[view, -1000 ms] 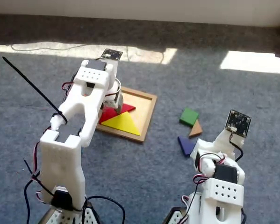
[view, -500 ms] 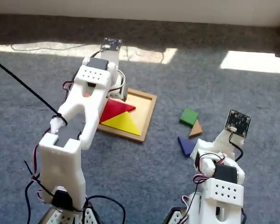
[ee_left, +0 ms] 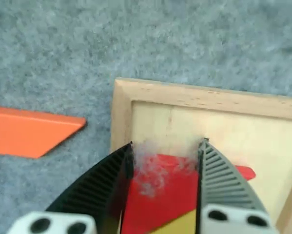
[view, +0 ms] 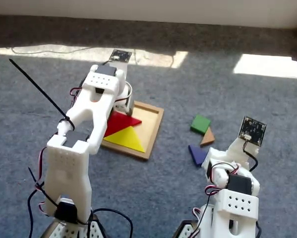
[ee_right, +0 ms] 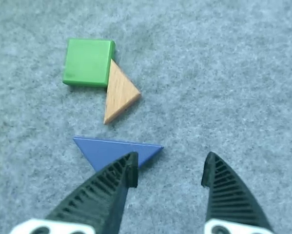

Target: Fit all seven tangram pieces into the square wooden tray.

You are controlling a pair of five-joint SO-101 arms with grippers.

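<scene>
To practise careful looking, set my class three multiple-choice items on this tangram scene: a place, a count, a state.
1. Where is the orange parallelogram piece? A. On the grey carpet beside the square wooden tray. B. Inside it. C. In a pincer.
2. How many pieces lie ahead of the right pincer? A. One. B. Three. C. Five.
3. The right pincer is: A. Shut on a piece. B. Shut, empty. C. Open, empty.
Answers: A, it lies outside the rim; B, green square, tan wooden triangle, blue triangle; C, its fingers stand apart over carpet.
</scene>
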